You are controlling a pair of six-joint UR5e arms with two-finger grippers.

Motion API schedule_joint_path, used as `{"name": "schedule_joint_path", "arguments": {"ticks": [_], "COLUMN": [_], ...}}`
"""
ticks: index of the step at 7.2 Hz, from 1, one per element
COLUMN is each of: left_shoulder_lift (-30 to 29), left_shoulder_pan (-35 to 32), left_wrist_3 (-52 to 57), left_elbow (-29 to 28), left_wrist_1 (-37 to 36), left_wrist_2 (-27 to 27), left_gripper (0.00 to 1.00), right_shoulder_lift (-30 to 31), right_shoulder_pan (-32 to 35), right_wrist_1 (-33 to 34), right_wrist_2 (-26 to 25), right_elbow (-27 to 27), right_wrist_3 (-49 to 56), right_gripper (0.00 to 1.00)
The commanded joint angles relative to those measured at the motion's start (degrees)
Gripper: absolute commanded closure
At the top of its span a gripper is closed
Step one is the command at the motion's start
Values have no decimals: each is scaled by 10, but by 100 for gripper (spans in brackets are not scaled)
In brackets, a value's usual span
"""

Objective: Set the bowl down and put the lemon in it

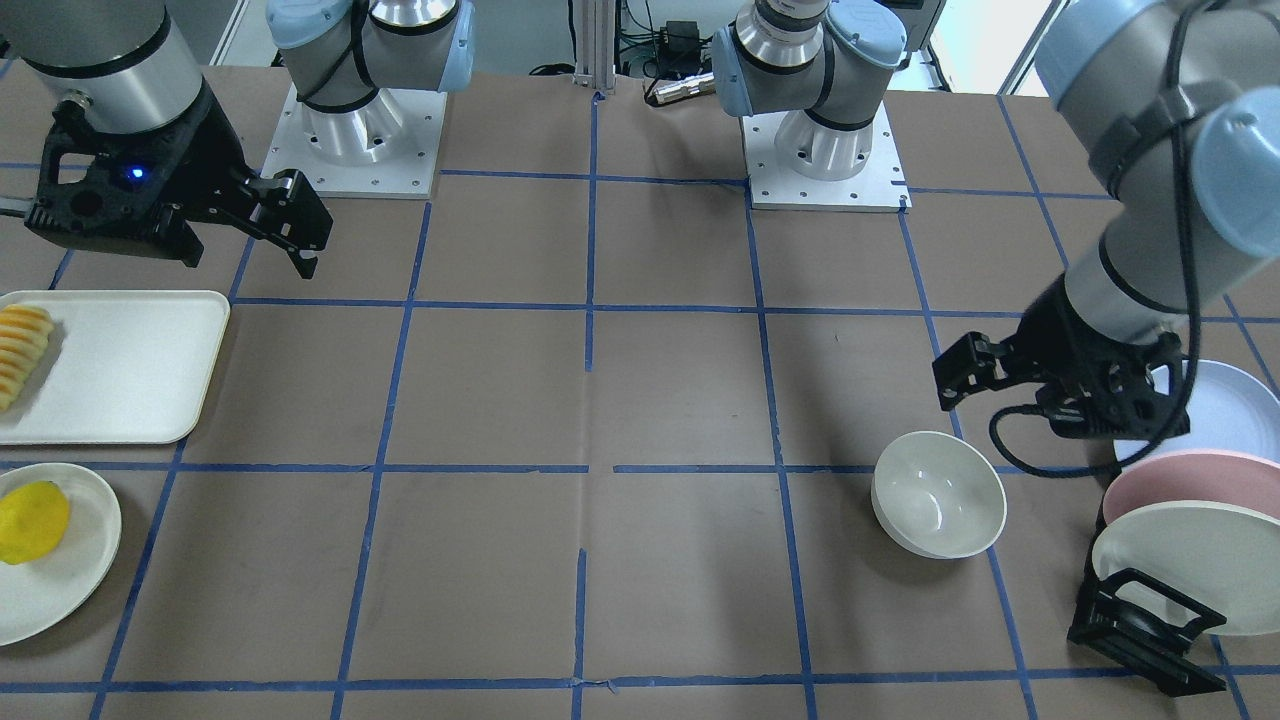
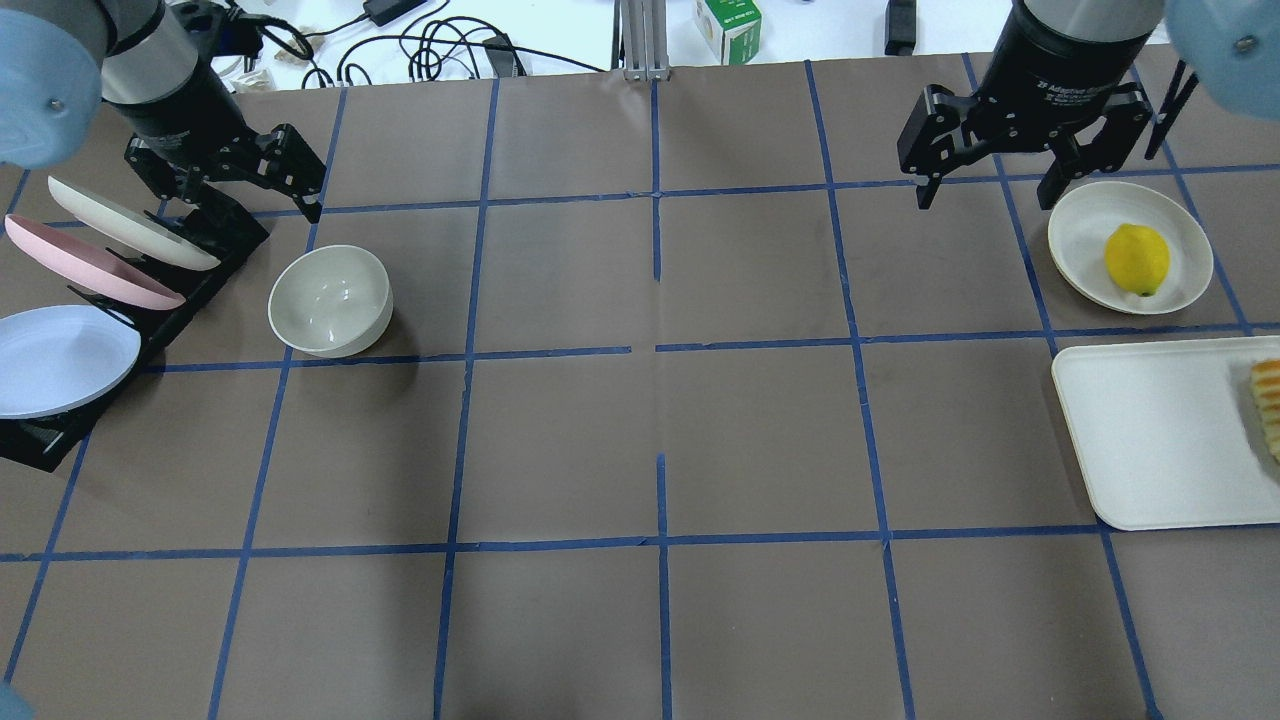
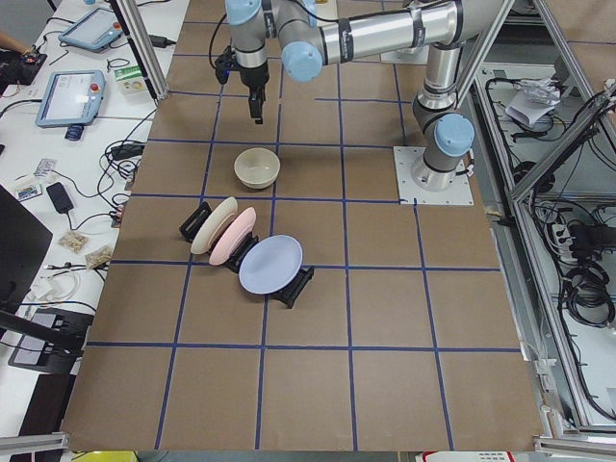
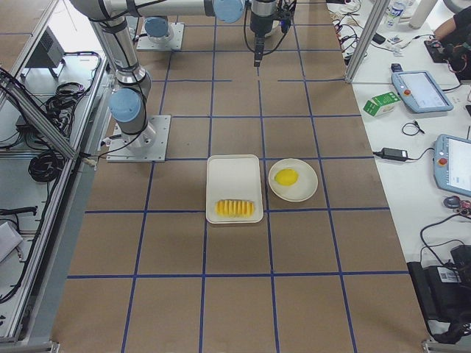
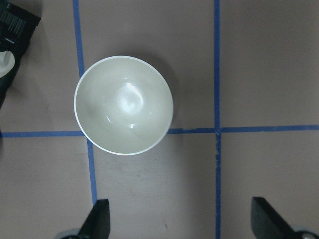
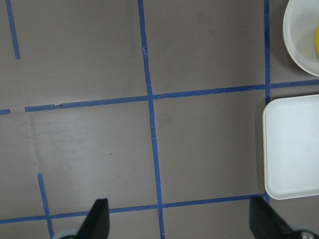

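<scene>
Left gripper [image 5: 182, 223] and right gripper [image 2: 986, 198] both gape empty; pinch the lemon [image 2: 1137, 259] off-centre and you'll roll it off its plate [image 2: 1080, 240].

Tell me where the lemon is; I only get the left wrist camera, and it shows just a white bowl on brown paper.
Observer: The lemon lies on a round cream plate at the other end of the table, on the robot's right side.
Operator: Is anything holding it?
Observer: No. The right end effector hangs open in the air, off to the side of that plate, holding nothing.
Operator: What's the black thing in my picture's corner?
Observer: A black rack holding three tilted plates, right beside the bowl.
</scene>
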State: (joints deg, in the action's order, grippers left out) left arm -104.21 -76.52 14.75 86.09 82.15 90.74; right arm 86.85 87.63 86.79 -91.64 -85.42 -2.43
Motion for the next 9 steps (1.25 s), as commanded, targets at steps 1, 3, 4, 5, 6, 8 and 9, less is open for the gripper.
{"name": "schedule_joint_path", "arguments": {"ticks": [1, 3, 4, 5, 6, 8, 9], "left_shoulder_lift": [-63, -86, -89, -99, -113, -126, -130], "left_shoulder_pan": [61, 73, 73, 73, 73, 73, 73], "left_wrist_3": [73, 89, 89, 88, 87, 91, 92], "left_elbow": [36, 116, 140, 144, 147, 146, 138], "left_wrist_1": [-80, -222, -231, -232, -237, -251, -251], "left_wrist_2": [0, 1, -1, -6, -7, -7, -7], "left_gripper": [0, 0, 0, 0, 3, 54, 91], "right_shoulder_lift": [-49, -78, -104, -136, -160, -205, -228], "right_shoulder_pan": [-30, -132, -162, -180, -205, -236, -248], "right_wrist_1": [11, 46, 113, 186, 212, 238, 273], "right_wrist_2": [-27, -36, -39, -40, -31, -31, -30], "right_elbow": [1, -5, -6, -8, -8, -8, -8], "right_wrist_3": [27, 127, 143, 172, 188, 247, 284], "right_gripper": [0, 0, 0, 0, 0, 0, 0]}}
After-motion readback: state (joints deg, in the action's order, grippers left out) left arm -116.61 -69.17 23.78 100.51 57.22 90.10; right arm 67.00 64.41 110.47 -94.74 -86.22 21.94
